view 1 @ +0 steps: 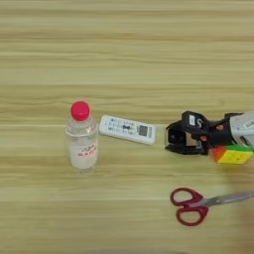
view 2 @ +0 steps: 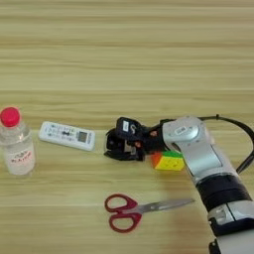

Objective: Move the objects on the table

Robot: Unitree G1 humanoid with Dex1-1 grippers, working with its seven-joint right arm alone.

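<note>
Bottle (view 1: 82,136), remote (view 1: 127,129) and puzzle cube (view 2: 168,160) lie in 1 row across the desk (view 1: 127,49); the right gripper (view 2: 115,145) sits beside the cube, jaw state unclear. Nothing evidently moved.

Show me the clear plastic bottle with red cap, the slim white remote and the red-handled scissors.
clear plastic bottle with red cap (view 1: 82,145), left eye view, on its label.
slim white remote (view 1: 127,129), left eye view, mid-body.
red-handled scissors (view 2: 122,213), right eye view, handle loops.
</note>
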